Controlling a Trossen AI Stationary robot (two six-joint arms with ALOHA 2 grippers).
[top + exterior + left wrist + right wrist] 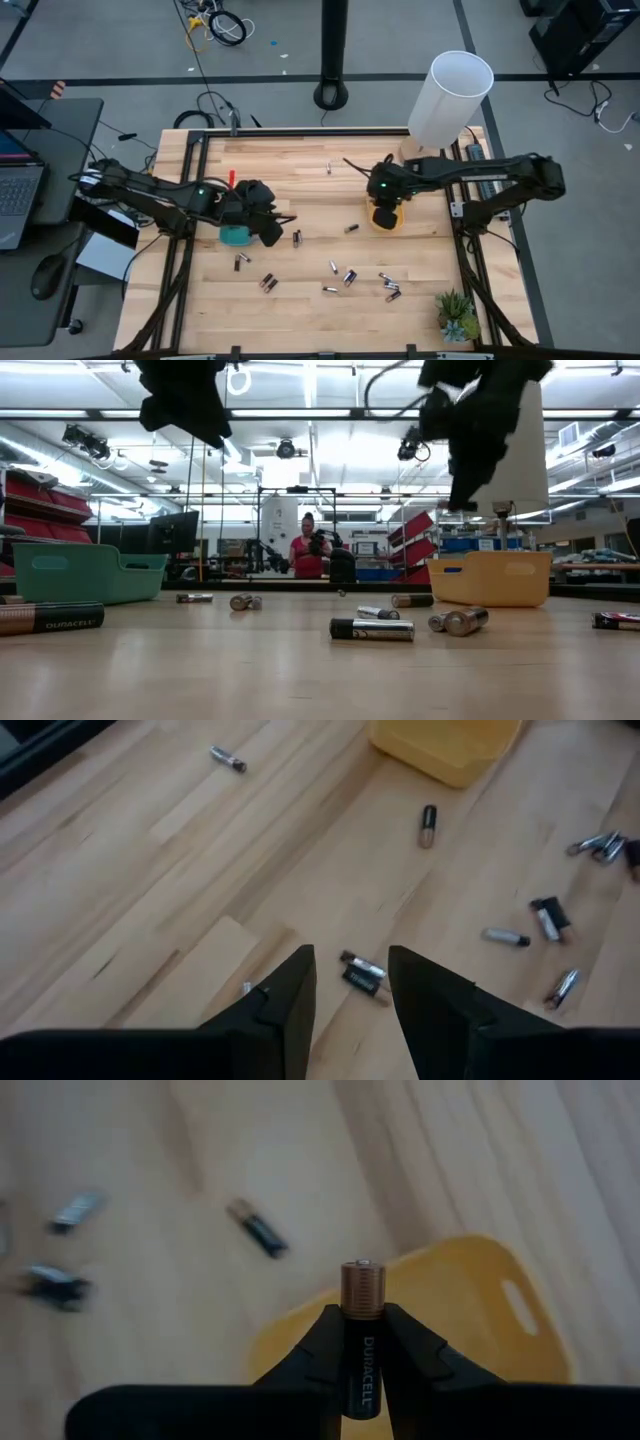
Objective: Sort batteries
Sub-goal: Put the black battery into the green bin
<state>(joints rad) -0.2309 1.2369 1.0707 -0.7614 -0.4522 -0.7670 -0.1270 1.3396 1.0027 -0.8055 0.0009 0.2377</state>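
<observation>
In the right wrist view, the right gripper (362,1342) pinches a battery (362,1295) upright between its fingers, copper end up, at the frame's centre. Just behind it lies the yellow tray (470,1305), with loose cells (258,1227) on the table (450,1170) toward the upper left.

In the left wrist view, the left gripper (350,995) has its fingers spread with nothing between them, low in the frame over a small cell (362,970).

From above, the left gripper (268,222) sits left of centre beside the green tray (234,237). Most batteries (347,277) are scattered across the lower middle; one (329,167) lies alone near the top centre.
</observation>
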